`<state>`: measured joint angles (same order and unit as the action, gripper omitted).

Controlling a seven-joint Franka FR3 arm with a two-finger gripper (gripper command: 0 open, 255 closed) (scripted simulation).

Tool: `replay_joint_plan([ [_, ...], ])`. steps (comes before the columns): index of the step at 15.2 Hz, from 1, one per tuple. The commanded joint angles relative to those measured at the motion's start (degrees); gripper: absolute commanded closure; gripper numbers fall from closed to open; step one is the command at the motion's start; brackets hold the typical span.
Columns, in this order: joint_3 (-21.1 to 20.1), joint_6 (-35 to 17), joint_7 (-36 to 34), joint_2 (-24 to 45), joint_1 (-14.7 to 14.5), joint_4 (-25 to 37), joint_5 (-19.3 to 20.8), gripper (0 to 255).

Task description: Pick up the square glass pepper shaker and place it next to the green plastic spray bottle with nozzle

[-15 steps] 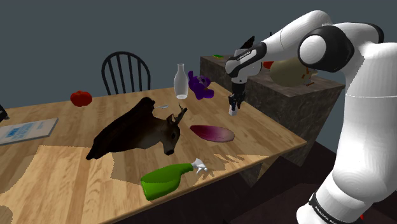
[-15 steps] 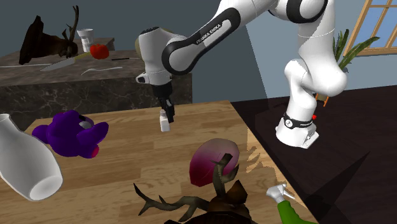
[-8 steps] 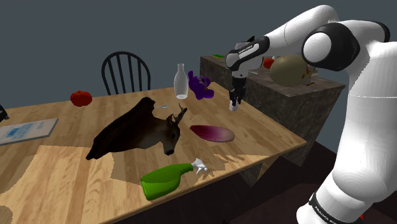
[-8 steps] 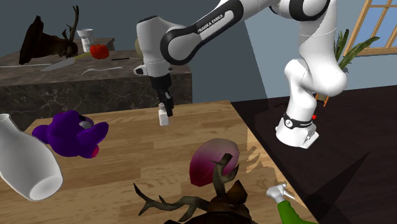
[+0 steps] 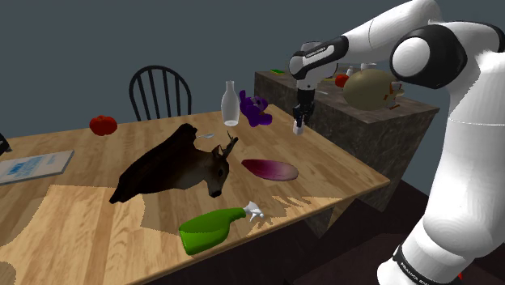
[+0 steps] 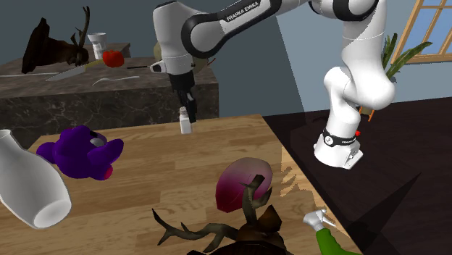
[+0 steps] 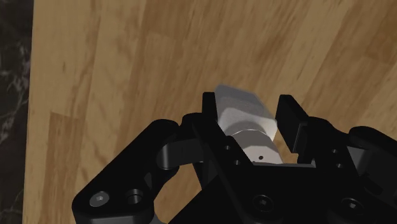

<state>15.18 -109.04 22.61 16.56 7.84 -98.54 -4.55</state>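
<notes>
While the black gripper (image 6: 186, 109) clamps the pale pepper shaker (image 6: 186, 123) between its fingers, the shaker hangs clear above the wooden table (image 5: 81, 219) — the carry step, I'd say. Next it must cross to the green spray bottle (image 5: 212, 229) — lying well apart — and go down beside it.

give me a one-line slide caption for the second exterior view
Black claw clasps a small white shaker over the wooden table, a purple plush toy lying nearby.
</notes>
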Motion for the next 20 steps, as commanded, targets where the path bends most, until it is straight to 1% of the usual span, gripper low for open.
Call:
replay_joint_plan([
  [1,0.07,1.5,-0.07,-0.51,0.01,0.98,0.16,255],
  [16,0.32,12.49,-0.48,-2.01,0.16,10.54,0.71,255],
  [17,0.33,12.69,-0.49,-2.03,0.17,10.73,0.72,255],
  [20,-1.0,11.47,-4.35,-5.27,-2.47,6.45,1.45,255],
])
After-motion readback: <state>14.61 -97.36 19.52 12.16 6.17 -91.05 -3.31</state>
